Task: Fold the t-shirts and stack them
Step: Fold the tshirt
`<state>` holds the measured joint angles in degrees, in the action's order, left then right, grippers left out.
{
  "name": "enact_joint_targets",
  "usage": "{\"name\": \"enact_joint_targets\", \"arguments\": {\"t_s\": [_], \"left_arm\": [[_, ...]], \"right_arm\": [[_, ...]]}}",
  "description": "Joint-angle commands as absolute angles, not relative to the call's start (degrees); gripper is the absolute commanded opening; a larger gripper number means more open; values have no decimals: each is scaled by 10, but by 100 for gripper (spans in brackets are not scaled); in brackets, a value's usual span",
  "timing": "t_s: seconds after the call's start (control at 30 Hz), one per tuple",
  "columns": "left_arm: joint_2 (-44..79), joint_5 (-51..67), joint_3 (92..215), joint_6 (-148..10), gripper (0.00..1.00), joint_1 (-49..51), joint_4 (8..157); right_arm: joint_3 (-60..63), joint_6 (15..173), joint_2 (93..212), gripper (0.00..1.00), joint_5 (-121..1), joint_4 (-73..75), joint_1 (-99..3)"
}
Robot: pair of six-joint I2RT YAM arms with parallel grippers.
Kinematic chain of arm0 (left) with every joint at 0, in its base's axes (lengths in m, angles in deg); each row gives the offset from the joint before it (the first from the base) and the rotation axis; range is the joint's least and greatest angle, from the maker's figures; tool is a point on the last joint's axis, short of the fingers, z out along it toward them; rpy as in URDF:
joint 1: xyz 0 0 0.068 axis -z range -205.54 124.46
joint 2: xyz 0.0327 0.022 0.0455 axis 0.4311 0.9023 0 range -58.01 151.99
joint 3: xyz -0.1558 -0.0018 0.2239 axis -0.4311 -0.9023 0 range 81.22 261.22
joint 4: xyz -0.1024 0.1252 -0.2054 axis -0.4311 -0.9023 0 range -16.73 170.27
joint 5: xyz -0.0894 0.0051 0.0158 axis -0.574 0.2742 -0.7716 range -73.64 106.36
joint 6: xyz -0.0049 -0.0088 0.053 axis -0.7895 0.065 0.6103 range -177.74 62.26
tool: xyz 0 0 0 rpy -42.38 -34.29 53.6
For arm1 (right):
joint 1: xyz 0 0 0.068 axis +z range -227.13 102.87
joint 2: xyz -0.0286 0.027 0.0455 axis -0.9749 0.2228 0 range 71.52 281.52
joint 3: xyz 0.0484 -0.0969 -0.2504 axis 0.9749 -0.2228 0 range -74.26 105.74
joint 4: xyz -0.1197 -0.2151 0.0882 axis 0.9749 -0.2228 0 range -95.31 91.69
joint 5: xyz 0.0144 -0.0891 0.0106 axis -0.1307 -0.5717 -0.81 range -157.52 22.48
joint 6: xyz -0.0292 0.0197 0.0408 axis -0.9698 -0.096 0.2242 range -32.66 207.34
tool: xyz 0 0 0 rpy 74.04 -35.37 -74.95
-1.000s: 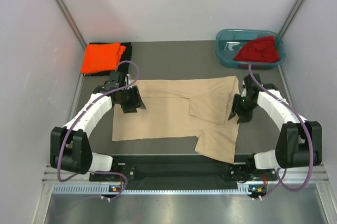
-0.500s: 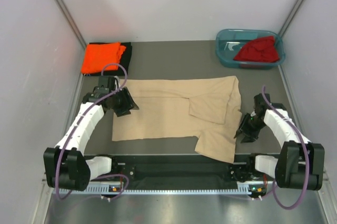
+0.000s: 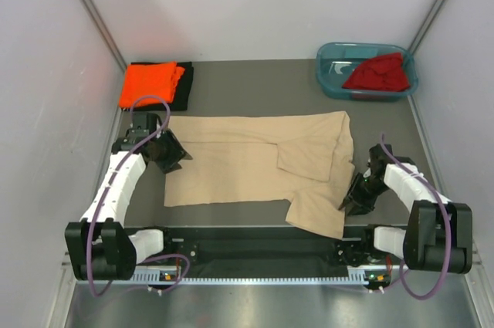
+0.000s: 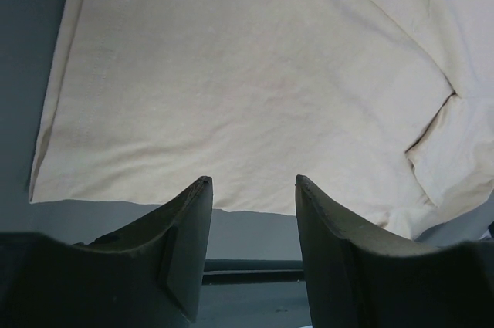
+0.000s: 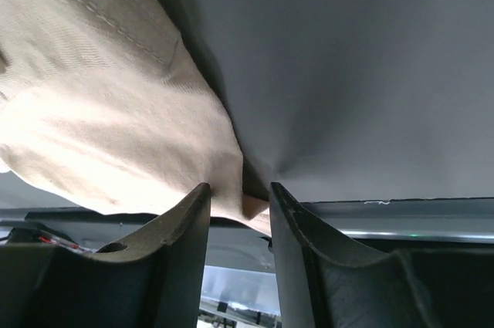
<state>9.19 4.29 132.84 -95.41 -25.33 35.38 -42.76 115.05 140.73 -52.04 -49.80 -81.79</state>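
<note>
Beige shirt (image 3: 247, 166) lies spread; left fingers (image 4: 181, 243) apart at its nine o'clock, right fingers (image 5: 177, 251) straddle its four o'clock edge, whether clamped I cannot tell.

A large beige-tan cloth t-shirt (image 3: 247, 166) lies spread flat across the middle of the dark grey table (image 3: 255, 89), with one sleeve folded in over the body and another reaching towards the near edge. At the far left corner a bright orange folded t-shirt (image 3: 149, 83) sits on top of a black t-shirt (image 3: 185, 81). In the far right corner stands a teal plastic tub (image 3: 328, 81) with a crumpled dark red t-shirt (image 3: 378, 73) inside it. The left gripper (image 3: 173, 157) sits at the shirt's left edge, near its far corner. The right gripper (image 3: 349, 201) is low beside the near sleeve on the right; from here I cannot tell whether it touches the cloth.
</note>
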Motion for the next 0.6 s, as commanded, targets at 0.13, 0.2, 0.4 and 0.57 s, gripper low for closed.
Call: {"name": "enact_joint_targets", "arguments": {"t_s": [0.13,0.2,0.4,0.57], "left_arm": [[67,62,1311,-997,52,-290,340],[67,63,1302,-1002,52,-297,338],[68,82,1289,-1018,52,-320,321],[74,96,1286,-1043,53,-339,298]], "right_arm": [[-436,1159,1414,31,-499,-454,-824],[-437,1161,1415,30,-497,-449,-824],[-436,1178,1405,1,-482,-440,-824],[-411,1178,1373,0,-489,-475,-824]]}}
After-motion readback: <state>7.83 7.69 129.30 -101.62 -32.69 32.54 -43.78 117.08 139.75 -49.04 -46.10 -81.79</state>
